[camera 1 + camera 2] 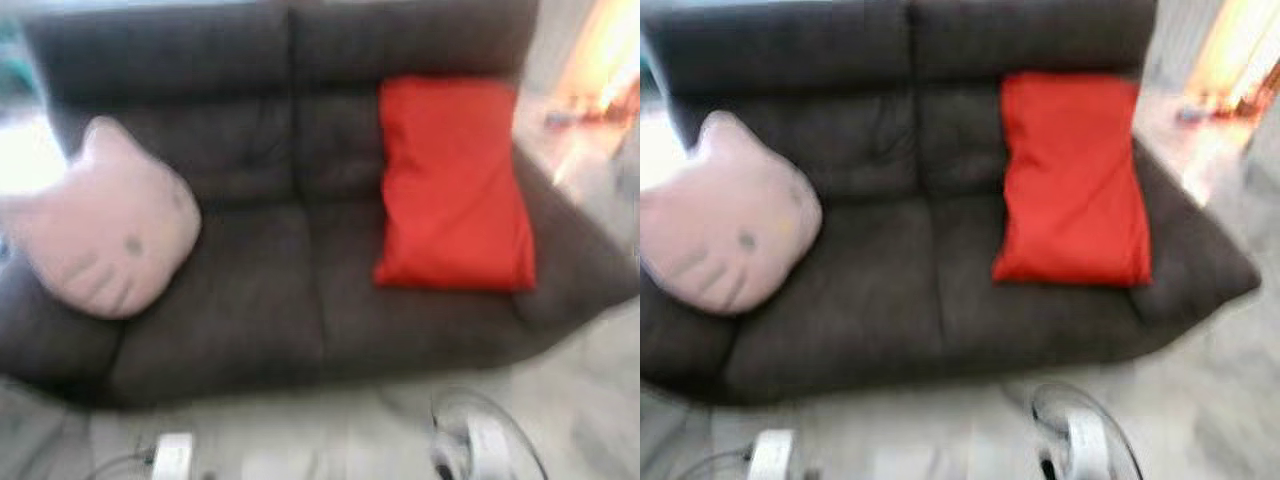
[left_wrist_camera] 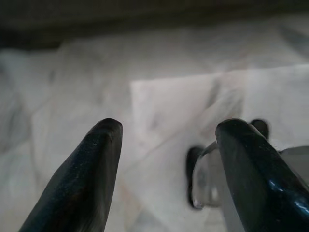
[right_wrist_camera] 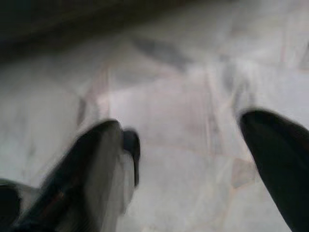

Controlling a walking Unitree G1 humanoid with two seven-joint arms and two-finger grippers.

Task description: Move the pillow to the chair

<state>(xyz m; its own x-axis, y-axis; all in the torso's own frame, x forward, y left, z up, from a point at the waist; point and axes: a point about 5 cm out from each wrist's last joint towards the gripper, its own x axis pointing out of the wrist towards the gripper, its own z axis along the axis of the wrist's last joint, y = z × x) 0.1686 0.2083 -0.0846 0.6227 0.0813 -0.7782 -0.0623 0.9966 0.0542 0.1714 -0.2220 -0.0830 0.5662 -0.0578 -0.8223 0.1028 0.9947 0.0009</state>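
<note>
A dark grey two-seat sofa point(image 1: 300, 250) stood before me on a pale marbled floor point(image 1: 590, 390). Warm light glared at the far right, white brightness at the left.

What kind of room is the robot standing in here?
Most likely a home living room: a dark two-seat sofa holds a red pillow and a pink cat-face cushion, standing on a pale marble-look floor.

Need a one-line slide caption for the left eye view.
Red pillow and pink cat-face cushion rest on the dark grey sofa, blurred.
</note>
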